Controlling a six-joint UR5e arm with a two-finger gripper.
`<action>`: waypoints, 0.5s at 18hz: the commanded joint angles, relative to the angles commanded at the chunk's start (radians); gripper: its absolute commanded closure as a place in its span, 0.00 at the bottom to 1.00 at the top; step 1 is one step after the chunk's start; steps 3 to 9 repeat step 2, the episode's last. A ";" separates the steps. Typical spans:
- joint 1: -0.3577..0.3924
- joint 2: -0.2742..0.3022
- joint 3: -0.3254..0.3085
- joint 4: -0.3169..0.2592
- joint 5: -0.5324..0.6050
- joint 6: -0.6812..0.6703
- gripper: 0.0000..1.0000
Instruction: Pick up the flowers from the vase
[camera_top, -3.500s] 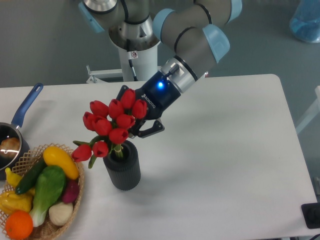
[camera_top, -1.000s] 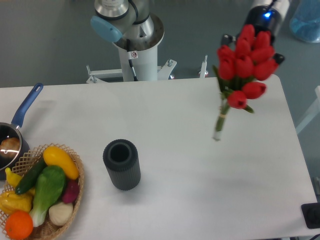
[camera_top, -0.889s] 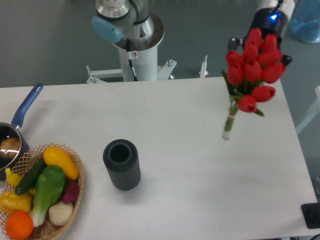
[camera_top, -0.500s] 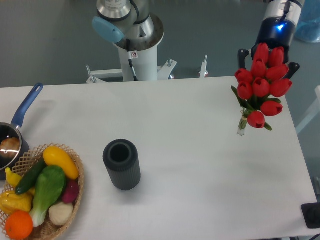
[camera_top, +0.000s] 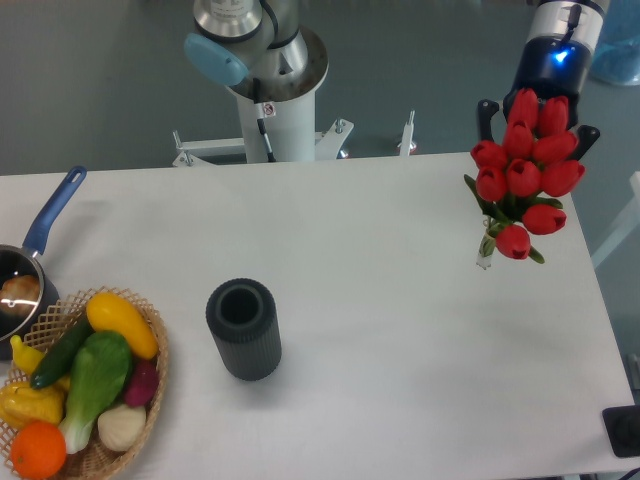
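A robotics lab is suggested: a plain white tabletop (camera_top: 380, 330) on a grey floor, the arm's pedestal (camera_top: 268, 118) bolted at the far edge, kitchen props staged at the left.

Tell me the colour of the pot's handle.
Blue: the pot's handle, seen in the fixed camera view.
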 joint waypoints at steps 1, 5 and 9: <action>0.003 0.000 0.000 0.000 0.000 -0.002 0.56; 0.003 0.000 0.002 0.000 0.000 -0.003 0.56; 0.003 0.000 0.002 0.000 0.000 -0.003 0.56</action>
